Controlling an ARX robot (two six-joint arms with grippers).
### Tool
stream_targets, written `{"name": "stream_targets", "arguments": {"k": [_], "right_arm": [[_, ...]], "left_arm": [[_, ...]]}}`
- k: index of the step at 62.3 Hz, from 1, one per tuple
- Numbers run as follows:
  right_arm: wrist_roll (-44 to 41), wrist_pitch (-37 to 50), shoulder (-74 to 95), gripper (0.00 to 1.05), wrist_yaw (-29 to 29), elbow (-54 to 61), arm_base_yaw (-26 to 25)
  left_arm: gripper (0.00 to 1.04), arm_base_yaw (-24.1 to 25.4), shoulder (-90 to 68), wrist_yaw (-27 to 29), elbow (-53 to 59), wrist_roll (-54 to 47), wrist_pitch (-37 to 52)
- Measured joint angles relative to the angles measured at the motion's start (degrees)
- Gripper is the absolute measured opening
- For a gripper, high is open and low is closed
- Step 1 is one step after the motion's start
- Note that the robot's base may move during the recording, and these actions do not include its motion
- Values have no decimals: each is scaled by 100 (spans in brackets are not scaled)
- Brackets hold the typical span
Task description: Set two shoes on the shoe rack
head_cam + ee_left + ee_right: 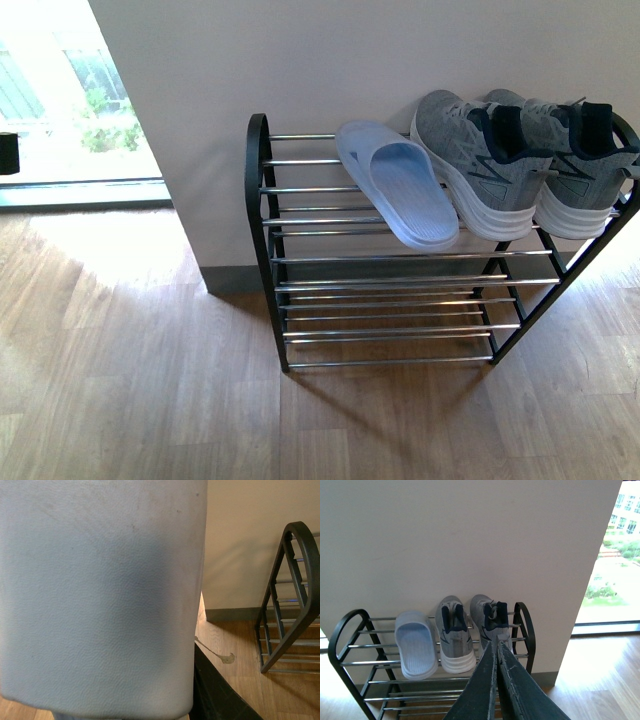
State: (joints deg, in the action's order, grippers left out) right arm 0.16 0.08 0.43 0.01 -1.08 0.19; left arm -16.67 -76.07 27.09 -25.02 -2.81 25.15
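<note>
Second slide coming in; rack [268, 190] top tier holds one slide [398, 190] and both sneakers [520, 160].
Left gripper apparently carries pale slide [100, 595], grip hidden; right gripper [496, 647] is closed, empty; next move calls for the free rods left.

right tool [496, 647] has its two dark fingers pressed together, nothing between them, raised in front of the shoe rack [350, 625]; left tool's hidden in its own wrist view, can't tell its state
</note>
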Motion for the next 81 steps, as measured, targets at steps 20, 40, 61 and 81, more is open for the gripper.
{"name": "stream_targets", "arguments": {"k": [20, 40, 61, 81], "right_arm": [[-2, -2, -11, 66, -11, 0, 0], [0, -11, -20, 96, 33, 0, 0], [-2, -11, -20, 96, 13, 0, 0], [0, -11, -20, 96, 13, 0, 0]], "left_arm": [[2, 17, 0, 17, 0, 0, 0], [2, -57, 0, -37, -2, -17, 0], [2, 175, -1040, -855, -820, 1167, 212], [2, 129, -4076, -2146, -3978, 2608, -824]]}}
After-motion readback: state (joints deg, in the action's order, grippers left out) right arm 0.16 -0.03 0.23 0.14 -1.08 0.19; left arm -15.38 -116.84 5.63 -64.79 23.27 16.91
